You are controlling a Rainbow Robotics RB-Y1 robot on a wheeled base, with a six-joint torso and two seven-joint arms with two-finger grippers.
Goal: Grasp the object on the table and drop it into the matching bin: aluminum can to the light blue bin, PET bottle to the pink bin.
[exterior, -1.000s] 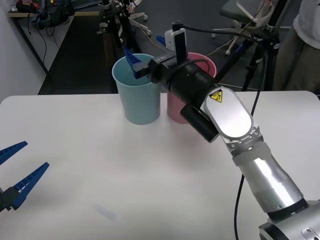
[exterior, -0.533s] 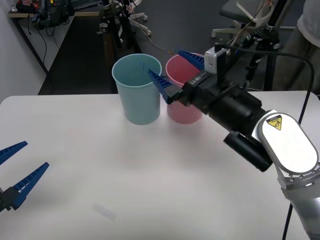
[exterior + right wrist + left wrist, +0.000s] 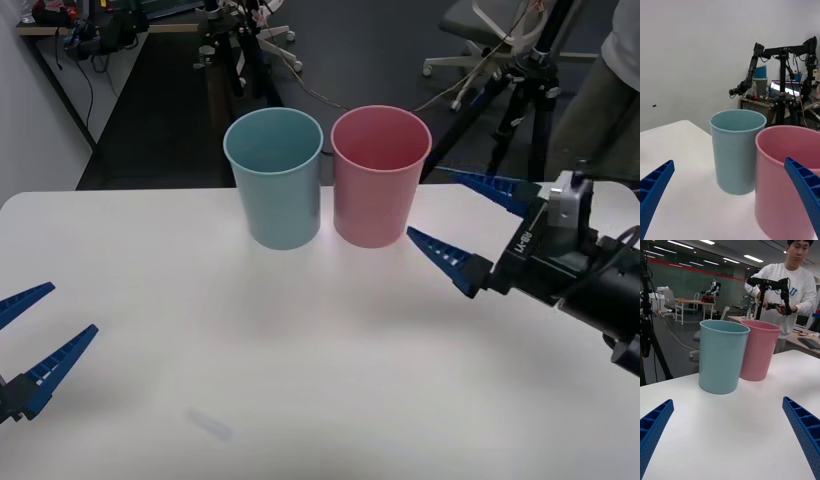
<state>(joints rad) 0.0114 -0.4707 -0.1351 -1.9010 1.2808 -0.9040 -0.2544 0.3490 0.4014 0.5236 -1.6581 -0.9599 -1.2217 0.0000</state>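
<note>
The light blue bin [image 3: 274, 190] and the pink bin [image 3: 376, 190] stand side by side at the far middle of the white table [image 3: 300, 330]. My right gripper [image 3: 427, 203] hovers open just right of the pink bin, its fingers pointing toward the bins with nothing between them. Its wrist view has the light blue bin [image 3: 736, 157] and pink bin [image 3: 782, 198] close ahead of the open right gripper [image 3: 729, 161]. Near the table's front left edge my left gripper [image 3: 73, 308] rests open and empty, facing the light blue bin [image 3: 720, 360] and pink bin [image 3: 757, 352]. The aluminum can is out of view.
Black tripod stands [image 3: 525, 90] and an office chair [image 3: 480, 30] stand on the floor behind the table's far edge. A faint smudge [image 3: 210, 425] marks the tabletop near the front.
My right arm has drawn back from above the light blue bin, swinging right past the pink bin and lower toward the table. The left gripper has stayed still.
</note>
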